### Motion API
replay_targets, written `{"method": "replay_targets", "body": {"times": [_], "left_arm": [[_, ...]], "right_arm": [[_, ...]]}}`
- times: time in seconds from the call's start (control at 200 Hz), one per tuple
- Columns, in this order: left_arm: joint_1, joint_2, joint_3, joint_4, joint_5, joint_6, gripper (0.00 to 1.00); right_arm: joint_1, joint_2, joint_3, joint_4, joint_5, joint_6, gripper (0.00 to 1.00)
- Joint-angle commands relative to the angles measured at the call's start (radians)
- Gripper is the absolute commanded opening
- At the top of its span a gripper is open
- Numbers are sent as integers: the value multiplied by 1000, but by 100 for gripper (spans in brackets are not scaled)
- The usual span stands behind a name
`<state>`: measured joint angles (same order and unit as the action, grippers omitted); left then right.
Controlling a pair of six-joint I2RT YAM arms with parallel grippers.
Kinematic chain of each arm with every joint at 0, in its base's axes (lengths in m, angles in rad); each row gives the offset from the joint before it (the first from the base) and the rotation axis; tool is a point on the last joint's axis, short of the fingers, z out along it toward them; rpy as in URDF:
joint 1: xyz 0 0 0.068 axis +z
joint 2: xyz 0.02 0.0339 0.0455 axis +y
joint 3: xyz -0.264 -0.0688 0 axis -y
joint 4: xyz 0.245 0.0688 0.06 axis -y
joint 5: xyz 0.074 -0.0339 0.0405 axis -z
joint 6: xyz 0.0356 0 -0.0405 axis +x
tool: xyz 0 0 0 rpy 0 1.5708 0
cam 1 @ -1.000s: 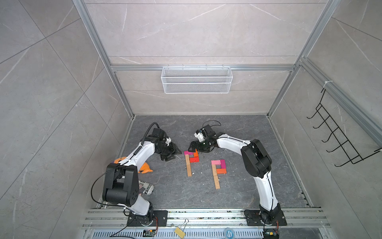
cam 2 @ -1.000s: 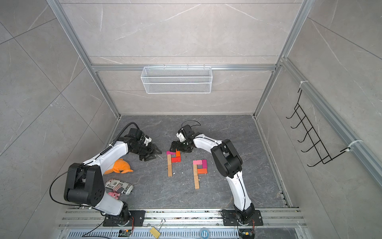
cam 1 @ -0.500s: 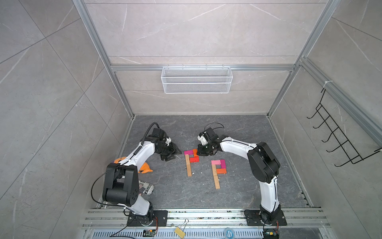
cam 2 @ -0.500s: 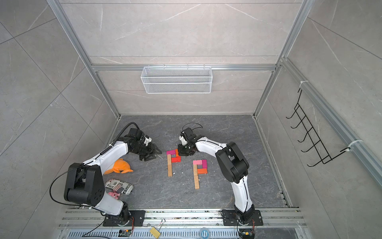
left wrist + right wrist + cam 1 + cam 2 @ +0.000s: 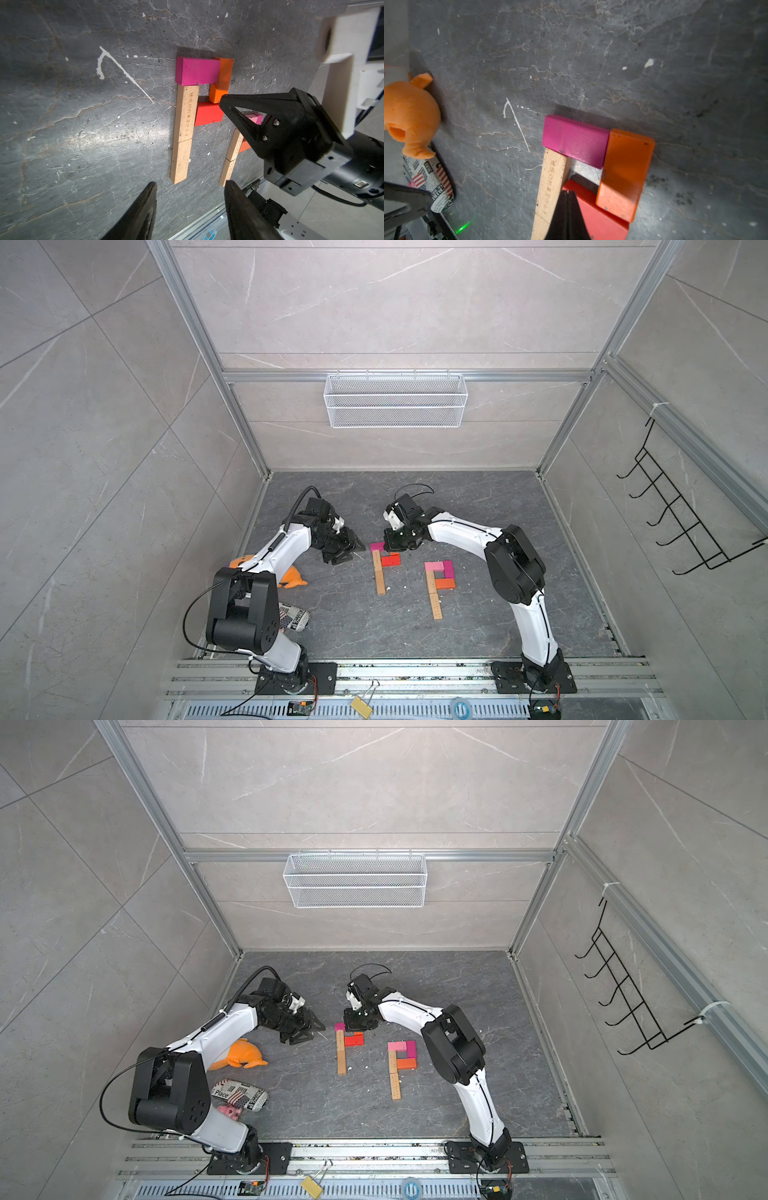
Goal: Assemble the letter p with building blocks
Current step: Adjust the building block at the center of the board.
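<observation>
orange block (image 5: 625,176) lies near the stem (image 5: 550,187), long axis almost parallel to it, a little skewed — right gripper (image 5: 568,194), clenched on nothing, is just beside it; left gripper (image 5: 190,182), released and empty, stands on the stem's other side.

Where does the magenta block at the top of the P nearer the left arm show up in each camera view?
In a top view: magenta block mid-floor, partly under the right gripper.
In a top view: same place, beside that gripper.
Left wrist: upper middle.
Right wrist: just below centre.
Shared landmark: the tan stem it caps, seen in all four.
</observation>
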<state>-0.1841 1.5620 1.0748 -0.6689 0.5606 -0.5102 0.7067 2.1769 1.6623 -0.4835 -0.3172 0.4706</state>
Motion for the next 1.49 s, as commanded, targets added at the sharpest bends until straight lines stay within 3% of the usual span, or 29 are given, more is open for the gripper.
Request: {"method": "replay_targets", "body": {"times": [0.0,1.487], "left_arm": [[6,-6,24,-20,24,26,56],[6,5,30,-17,27,26,56]], "right_arm": [[6,30,46,-70,19,-42,0],[28,136,157,-145,8,-66,0]]}}
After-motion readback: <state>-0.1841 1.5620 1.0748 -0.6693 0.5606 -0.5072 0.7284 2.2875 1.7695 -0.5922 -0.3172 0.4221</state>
